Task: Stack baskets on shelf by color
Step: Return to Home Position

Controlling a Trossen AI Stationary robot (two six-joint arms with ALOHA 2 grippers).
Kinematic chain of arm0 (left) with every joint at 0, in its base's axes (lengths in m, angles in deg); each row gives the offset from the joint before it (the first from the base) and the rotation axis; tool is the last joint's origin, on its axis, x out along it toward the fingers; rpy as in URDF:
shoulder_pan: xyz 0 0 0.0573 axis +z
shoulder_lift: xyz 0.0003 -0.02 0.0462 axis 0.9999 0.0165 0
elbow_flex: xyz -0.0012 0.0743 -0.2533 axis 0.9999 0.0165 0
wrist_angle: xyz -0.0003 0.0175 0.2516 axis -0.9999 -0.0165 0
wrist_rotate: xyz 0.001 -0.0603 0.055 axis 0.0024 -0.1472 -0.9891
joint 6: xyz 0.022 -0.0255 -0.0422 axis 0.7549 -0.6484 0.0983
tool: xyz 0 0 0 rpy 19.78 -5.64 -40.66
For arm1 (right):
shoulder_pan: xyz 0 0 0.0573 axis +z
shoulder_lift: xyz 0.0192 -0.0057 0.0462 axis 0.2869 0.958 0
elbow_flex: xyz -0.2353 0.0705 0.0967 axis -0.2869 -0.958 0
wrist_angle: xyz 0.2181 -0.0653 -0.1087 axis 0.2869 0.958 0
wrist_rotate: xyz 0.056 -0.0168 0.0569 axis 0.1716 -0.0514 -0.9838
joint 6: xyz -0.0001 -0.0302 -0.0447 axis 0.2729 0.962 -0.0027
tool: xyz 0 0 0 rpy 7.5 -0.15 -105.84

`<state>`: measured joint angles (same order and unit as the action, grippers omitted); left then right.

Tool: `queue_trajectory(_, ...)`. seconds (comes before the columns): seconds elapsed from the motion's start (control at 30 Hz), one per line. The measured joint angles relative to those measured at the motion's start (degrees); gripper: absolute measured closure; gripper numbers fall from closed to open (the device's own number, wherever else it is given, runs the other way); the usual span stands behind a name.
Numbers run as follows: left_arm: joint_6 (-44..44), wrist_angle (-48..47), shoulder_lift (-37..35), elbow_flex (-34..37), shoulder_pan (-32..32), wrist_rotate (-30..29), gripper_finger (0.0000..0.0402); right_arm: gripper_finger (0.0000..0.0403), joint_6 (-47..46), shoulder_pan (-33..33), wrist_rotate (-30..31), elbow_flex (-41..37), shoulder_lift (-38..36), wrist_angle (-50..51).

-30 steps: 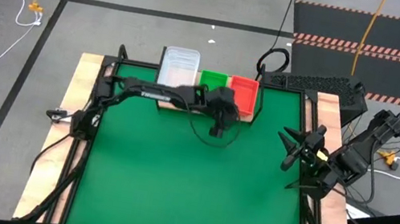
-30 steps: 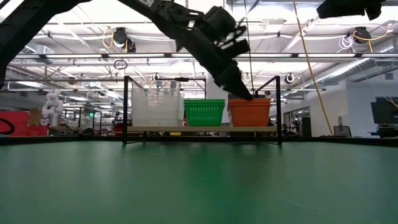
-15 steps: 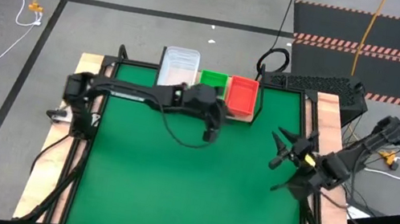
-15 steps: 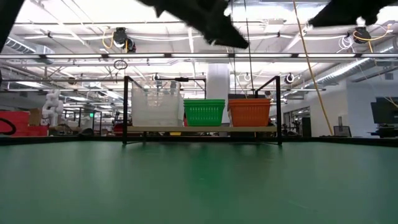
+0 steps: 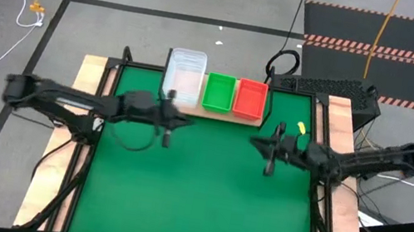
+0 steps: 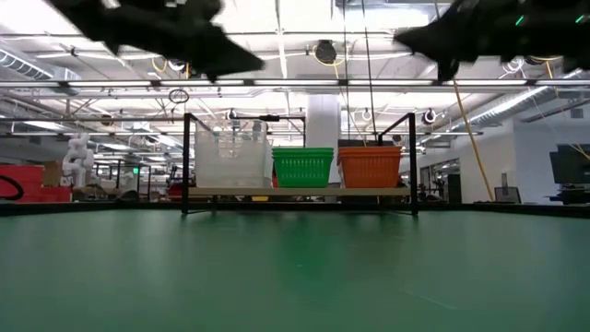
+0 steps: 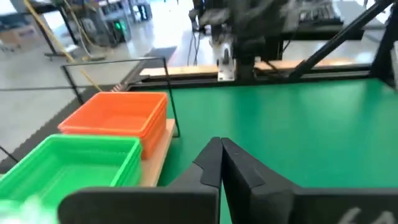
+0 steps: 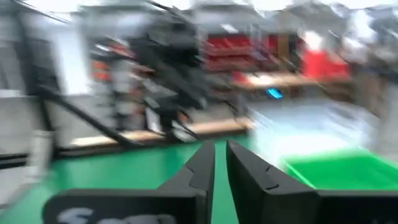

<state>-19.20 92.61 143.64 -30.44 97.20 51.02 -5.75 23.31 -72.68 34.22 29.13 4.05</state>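
On the shelf (image 5: 228, 114) at the table's far edge the baskets stand in three stacks, bottoms on the wooden board: clear (image 5: 183, 74), green (image 5: 219, 91) and red-orange (image 5: 250, 98). The low view shows them side by side: clear (image 6: 233, 157), green (image 6: 303, 166), red-orange (image 6: 371, 166). My left gripper (image 5: 169, 124) hangs above the mat, in front of the clear stack. It is shut and holds nothing (image 7: 221, 146). My right gripper (image 5: 269, 149) hovers in front of the shelf's right end, its fingers drawn together to a thin slit (image 8: 219, 152), also holding nothing.
The green mat (image 5: 194, 190) lies bare in front of the shelf. A small yellow tag sits on the right arm. The shelf's black frame posts (image 6: 187, 161) rise at both ends. A keyboard (image 5: 325, 87) sits beyond the near right corner.
My left gripper has drawn back from the red-orange stack on the shelf and swung toward the table's left edge, a little higher. My right gripper has come in from the table's right edge toward the middle, and its spread fingers have closed. The baskets have stayed put.
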Motion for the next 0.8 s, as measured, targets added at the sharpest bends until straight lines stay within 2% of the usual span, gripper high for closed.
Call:
queue_trajectory(0.07, -0.8, 2.6, -6.0, 5.4, 0.0, -1.1, 0.0392, 0.0378, -1.5, -3.3, -1.3, -0.5, -1.6, 3.6)
queue_trajectory(0.17, -3.1, 10.0, -14.5, 14.8, 0.7, -3.5, 0.0387, 0.0390, -2.1, -6.4, -6.9, 0.4, -6.9, 7.9)
queue_trajectory(0.33, -8.0, 18.6, -24.6, 27.6, 3.0, -4.5, 0.0398, 0.0402, -2.5, -9.0, -8.7, 3.8, -18.3, 27.6)
queue_trajectory(0.43, -9.9, 19.2, -29.4, 30.5, 4.2, -4.5, 0.0394, 0.0402, -4.0, -9.8, -8.4, 6.4, -24.1, 39.4)
queue_trajectory(0.53, -10.6, 18.1, -33.1, 31.5, 4.7, -4.0, 0.0392, 0.0402, -3.6, -9.3, -10.1, 7.5, -29.7, 46.7)
queue_trajectory(0.67, -9.2, 13.2, -37.8, 31.8, 4.8, -4.0, 0.0398, 0.0402, -2.5, -8.3, -14.2, 5.7, -36.4, 49.2)
queue_trajectory(0.8, -8.3, 10.0, -41.3, 31.8, 5.7, -4.4, 0.0388, 0.0402, -2.4, -8.0, -15.1, 0.7, -41.9, 49.3)
